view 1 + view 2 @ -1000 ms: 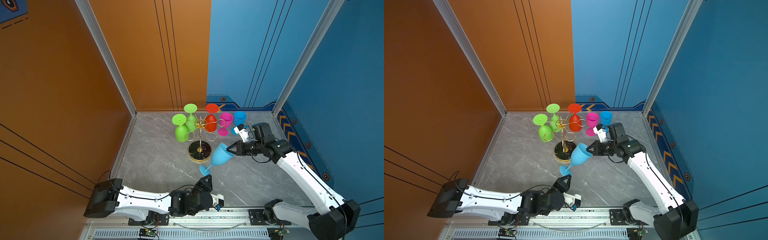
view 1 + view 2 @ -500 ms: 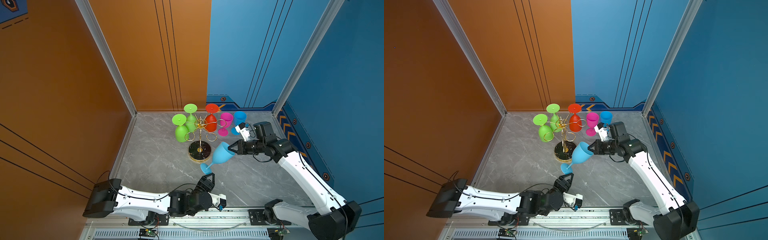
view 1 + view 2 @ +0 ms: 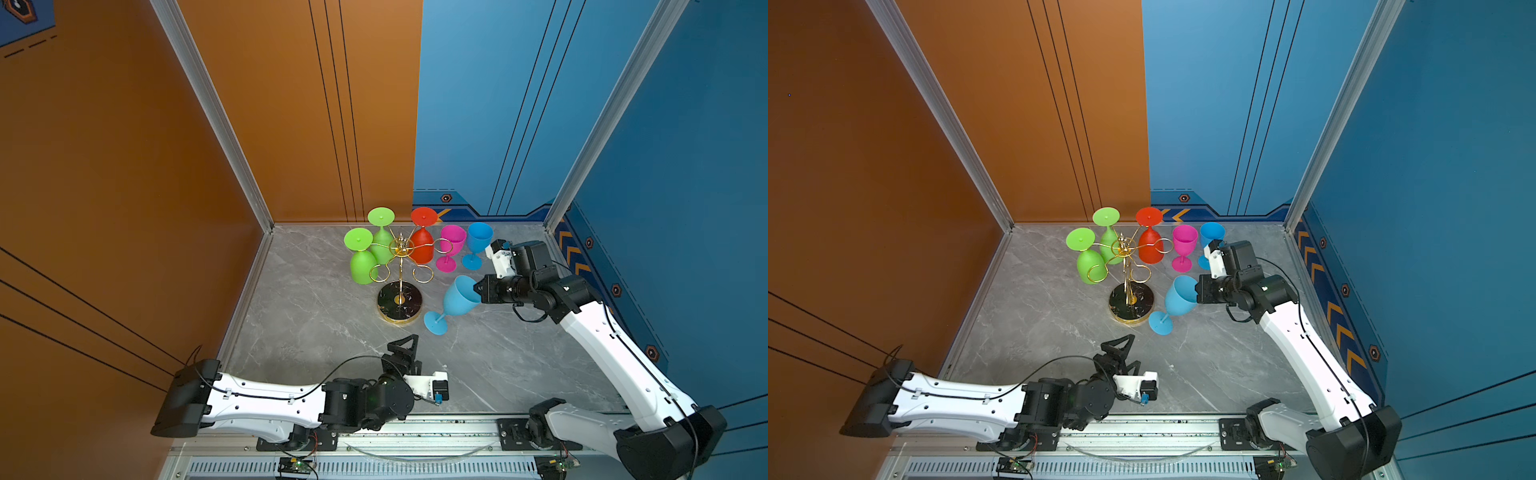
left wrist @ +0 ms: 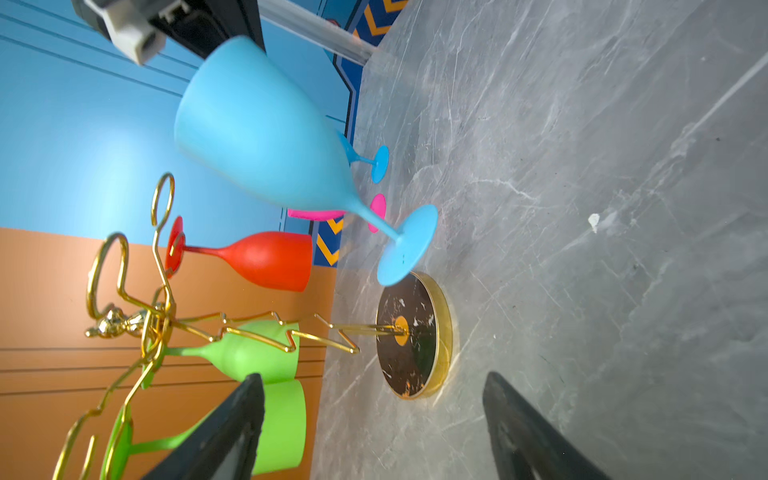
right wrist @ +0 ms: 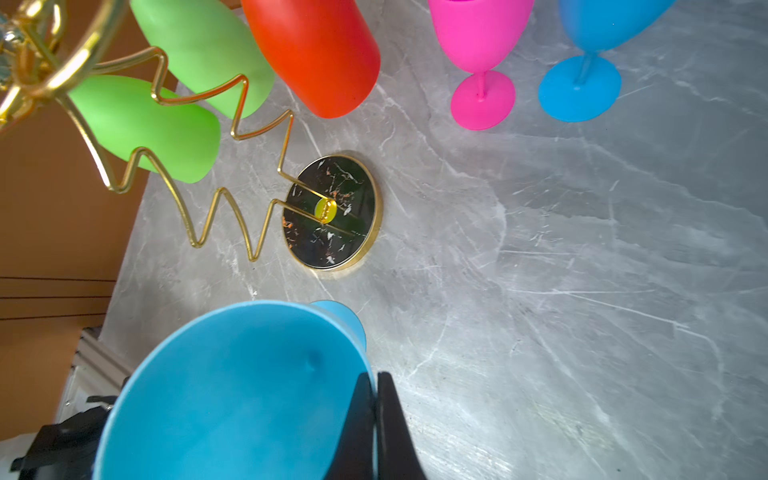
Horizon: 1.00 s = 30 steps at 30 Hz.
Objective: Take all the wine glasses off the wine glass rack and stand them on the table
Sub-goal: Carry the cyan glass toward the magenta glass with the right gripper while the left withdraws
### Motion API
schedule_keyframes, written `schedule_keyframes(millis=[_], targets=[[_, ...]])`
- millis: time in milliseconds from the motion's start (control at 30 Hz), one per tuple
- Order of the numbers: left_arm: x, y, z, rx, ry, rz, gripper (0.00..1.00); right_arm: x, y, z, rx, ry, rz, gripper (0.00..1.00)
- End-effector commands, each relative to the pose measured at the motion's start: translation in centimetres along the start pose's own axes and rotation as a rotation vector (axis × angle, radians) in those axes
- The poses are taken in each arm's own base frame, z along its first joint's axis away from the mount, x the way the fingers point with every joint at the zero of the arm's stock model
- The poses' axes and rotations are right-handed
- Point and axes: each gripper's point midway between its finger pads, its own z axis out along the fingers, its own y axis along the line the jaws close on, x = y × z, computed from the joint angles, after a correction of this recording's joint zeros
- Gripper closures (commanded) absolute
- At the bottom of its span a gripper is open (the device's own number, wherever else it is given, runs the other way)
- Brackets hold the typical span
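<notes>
Where the metal rail (image 3: 457, 423) runs along the near edge, the left arm (image 3: 266, 403) lies low over the grey marbled counter (image 3: 311, 324). The left jaws are wide open with nothing between them, and the left wrist view shows the black fingers (image 4: 232, 428) well apart, aimed at the rack. Further in, the right arm (image 3: 602, 345) reaches from the near right corner toward the middle. The right jaws are clamped on the rim of the light-blue wine glass (image 3: 457, 297), with one finger inside the bowl and one outside, as the right wrist view shows (image 5: 232, 395). That glass is off the rack and tilted, bowl up toward the arm. Its foot is low, just beside the rack's base, and whether it touches the counter cannot be told. The wine glass rack (image 3: 400, 266) stands upright just left of it in both top views, gold wire on a round black marbled base with a gold rim. Two green glasses (image 3: 362, 266) and a red glass (image 3: 423, 249) hang upside down from its far loops. Right of the rack and near the back, a pink glass (image 3: 451, 245) and a second blue glass (image 3: 478, 241) stand upright on the counter, close beside each other. Behind everything are the orange wall (image 3: 249, 104) and the blue wall (image 3: 498, 104).
</notes>
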Motion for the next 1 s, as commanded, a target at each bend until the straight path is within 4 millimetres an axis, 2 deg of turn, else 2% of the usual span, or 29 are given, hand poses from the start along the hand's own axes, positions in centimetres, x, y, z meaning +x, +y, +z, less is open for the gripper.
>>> schedule_keyframes(millis=[0,167,433,833,900,967], targets=[[2.1,2.3,-0.6,-0.027,0.11,-0.194,0.15,-1.4,-1.5,-1.2,0.105,-0.052,-0.026,1.0],[3.5,4.1,-1.2,-0.057,0.156,-0.299,0.15,-2.5,-3.0,-0.9,0.2,-0.068,-0.031,1.0],[5.7,6.9,-1.9,-0.099,0.214,-0.45,0.15,-4.1,-4.1,0.1,0.279,-0.069,-0.046,1.0],[10.0,9.7,-2.1,-0.088,0.298,-0.739,0.15,-6.4,-5.8,2.5,0.373,-0.077,-0.058,1.0],[10.7,10.2,-2.4,-0.107,0.312,-0.775,0.1,-6.8,-5.9,3.1,0.383,-0.073,-0.062,1.0],[11.8,10.7,-2.7,-0.134,0.337,-0.813,0.1,-7.2,-6.1,3.7,0.388,-0.071,-0.062,1.0]])
